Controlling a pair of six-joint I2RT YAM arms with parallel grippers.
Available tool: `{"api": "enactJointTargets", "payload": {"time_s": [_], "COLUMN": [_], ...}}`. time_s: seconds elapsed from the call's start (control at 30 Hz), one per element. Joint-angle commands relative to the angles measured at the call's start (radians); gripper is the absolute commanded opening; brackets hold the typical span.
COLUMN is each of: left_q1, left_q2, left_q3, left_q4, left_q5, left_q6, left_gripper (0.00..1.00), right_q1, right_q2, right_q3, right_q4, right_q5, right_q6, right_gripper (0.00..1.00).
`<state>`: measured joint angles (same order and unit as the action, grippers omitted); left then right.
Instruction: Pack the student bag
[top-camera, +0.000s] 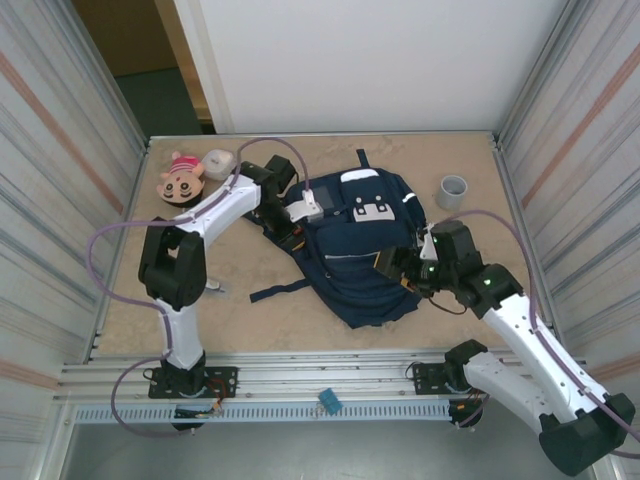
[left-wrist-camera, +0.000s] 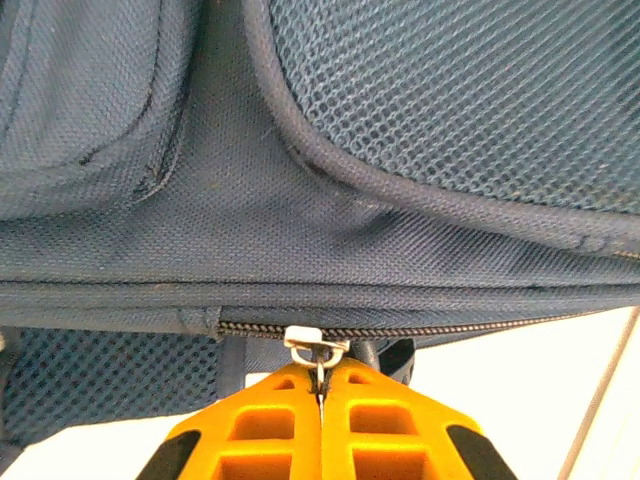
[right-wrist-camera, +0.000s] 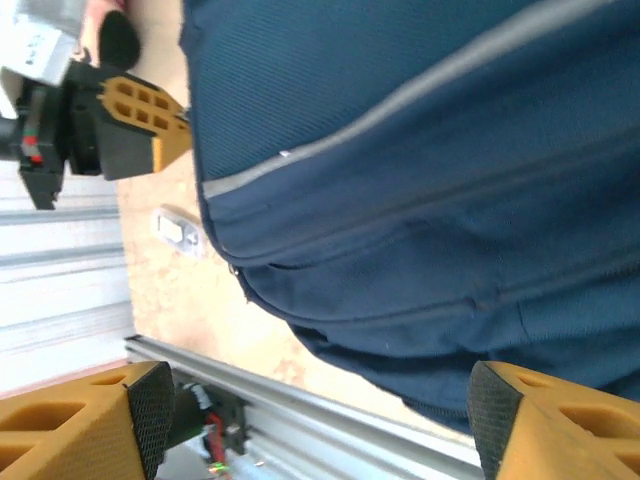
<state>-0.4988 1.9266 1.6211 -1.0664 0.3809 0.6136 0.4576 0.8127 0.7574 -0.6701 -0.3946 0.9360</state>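
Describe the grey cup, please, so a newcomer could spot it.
Start at the navy bag in the middle. Toward the back right corner stands the cup, apart from it. It is grey and round, unlike the pink toy and white box at back left.

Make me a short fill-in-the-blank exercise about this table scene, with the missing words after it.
1. The left gripper pinches the silver metal zipper pull of the navy-blue fabric backpack with ____ fingers.
2. The right gripper, beside the backpack, has its jaws ____.
3. The small round cup on the table is ____ in colour.
Missing words: orange; open; grey.
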Motion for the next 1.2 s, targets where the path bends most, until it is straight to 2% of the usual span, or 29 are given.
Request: {"api": "enactJointTargets", "payload": {"time_s": [0.0, 0.13, 0.23, 0.33, 0.5, 0.7, 0.97, 1.17], "left_q1": [-0.025, -0.050, -0.058, -0.090, -0.117, -0.117, -0.115, -0.119], "left_q2": [0.010, 0.004, -0.029, -0.069, -0.078, -0.022, -0.028, -0.036], "left_q3": [0.054, 0.056, 0.051, 0.020, 0.016, 0.065, -0.035, -0.107], "left_q4": [-0.071, -0.037, -0.017, 0.017, 0.014, -0.144, -0.091, -0.064], "left_q5": [-0.150, -0.229, -0.237, -0.301, -0.335, -0.213, -0.075, -0.023], "left_q6": [0.067, 0.080, 0.099, 0.155, 0.207, 0.160, -0.017, -0.083], "left_gripper": [0.00, 0.00, 0.00, 0.00, 0.00, 0.00, 0.00, 0.00], "right_q1": [0.003, 0.006, 0.007, 0.008, 0.012, 0.015, 0.054, 0.062], "right_q2": [-0.020, -0.012, -0.015, -0.013, 0.033, 0.064, 0.101, 0.126], "right_q3": [-0.067, -0.128, -0.154, -0.186, -0.197, -0.240, -0.285, -0.299], "right_q4": [0.101, 0.204, 0.204, 0.257, 0.319, 0.423, 0.543, 0.591], "right_q5": [-0.076, -0.087, -0.054, -0.050, -0.046, -0.008, 0.056, 0.077], "right_q6": [0.174, 0.262, 0.281, 0.304, 0.307, 0.336, 0.392, 0.398], "right_gripper": [0.78, 0.78, 0.80, 0.80, 0.78, 0.66, 0.54, 0.53]}}
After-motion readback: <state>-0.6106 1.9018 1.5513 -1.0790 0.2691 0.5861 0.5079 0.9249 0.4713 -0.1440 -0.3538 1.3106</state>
